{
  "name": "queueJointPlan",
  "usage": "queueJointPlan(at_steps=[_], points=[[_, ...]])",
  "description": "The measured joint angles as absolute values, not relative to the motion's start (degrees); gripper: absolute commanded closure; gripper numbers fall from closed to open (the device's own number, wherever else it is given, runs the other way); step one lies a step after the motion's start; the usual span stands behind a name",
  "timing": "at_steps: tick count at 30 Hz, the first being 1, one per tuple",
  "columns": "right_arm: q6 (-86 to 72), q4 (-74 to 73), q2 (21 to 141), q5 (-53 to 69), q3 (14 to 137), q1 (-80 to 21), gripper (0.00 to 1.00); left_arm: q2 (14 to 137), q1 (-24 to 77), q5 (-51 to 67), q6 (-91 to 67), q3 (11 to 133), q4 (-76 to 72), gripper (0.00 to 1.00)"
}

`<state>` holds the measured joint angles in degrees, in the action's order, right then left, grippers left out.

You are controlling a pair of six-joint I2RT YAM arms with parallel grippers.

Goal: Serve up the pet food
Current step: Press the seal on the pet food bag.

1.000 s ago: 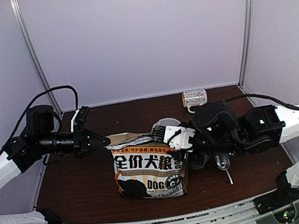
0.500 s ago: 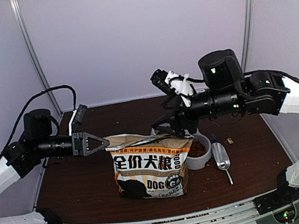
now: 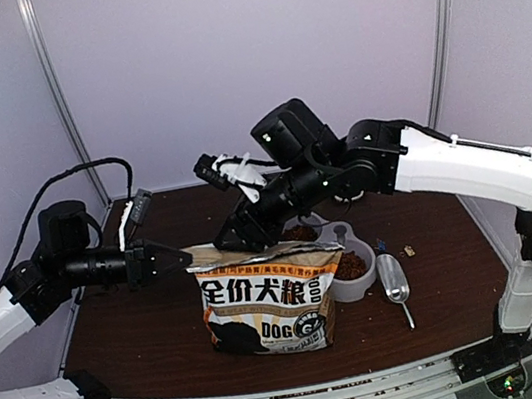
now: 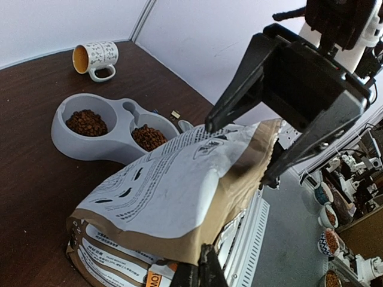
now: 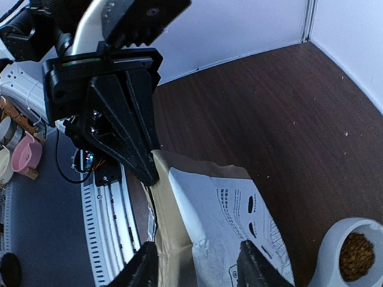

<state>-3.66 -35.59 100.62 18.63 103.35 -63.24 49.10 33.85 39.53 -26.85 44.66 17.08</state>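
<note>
The pet food [image 3: 350, 265], heaped in the bowl [image 3: 366, 288] right of the bag [image 3: 268, 305], is judged loose and unpinchable, best taken by the scoop [image 3: 394, 280]'s handle; the left jaws are clamped on the bag's top; the right jaws are spread astride it.

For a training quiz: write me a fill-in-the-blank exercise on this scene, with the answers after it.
The left end effector is shut on the paper bag at its ___ edge.
The right end effector stands ___ over that edge.
Pet food lies in ___ compartments of the grey bowl.
The mug lies on its ___.
Answers: top; open; both; side.
</note>
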Motion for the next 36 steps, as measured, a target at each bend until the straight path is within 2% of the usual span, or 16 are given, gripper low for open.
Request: queueJointPlan(at_steps=[3, 8, 19, 20, 24, 26, 32, 34, 36], points=[[-2.7, -38.9, 103.0, 19.2, 106.0, -63.2, 0.71, 48.8, 33.8, 39.6, -25.0, 44.6, 17.2, 1.0], [-1.6, -41.9, 103.5, 19.3, 105.6, -63.2, 0.72, 47.9, 34.0, 38.8, -21.6, 44.3, 18.1, 1.0], [-4.4, -39.7, 87.7, 12.1, 86.0, -63.3, 0.73, 44.5, 34.8, 34.7, -19.6, 42.0, 18.0, 1.0], [-4.8, -39.6, 86.7, 11.1, 84.9, -63.2, 0.7, 44.5, 34.8, 34.7, -19.5, 42.0, 17.9, 1.0], [-6.5, -39.9, 84.4, 8.8, 82.8, -63.2, 0.48, 44.7, 34.8, 34.7, -19.3, 42.0, 17.5, 1.0], [-7.5, -40.5, 83.7, 7.5, 82.1, -63.2, 0.39, 44.7, 34.8, 34.9, -19.3, 41.6, 16.9, 1.0], [-13.9, -41.1, 77.4, 4.8, 78.2, -62.5, 0.34, 44.4, 34.8, 34.9, -19.4, 39.6, 13.1, 1.0], [-17.3, -41.0, 73.5, 4.9, 76.3, -61.6, 0.29, 44.2, 34.7, 34.7, -19.4, 39.2, 12.5, 1.0], [-20.6, -40.2, 69.9, 5.7, 74.2, -60.9, 0.3, 44.2, 34.5, 34.7, -19.4, 38.9, 12.0, 1.0]])
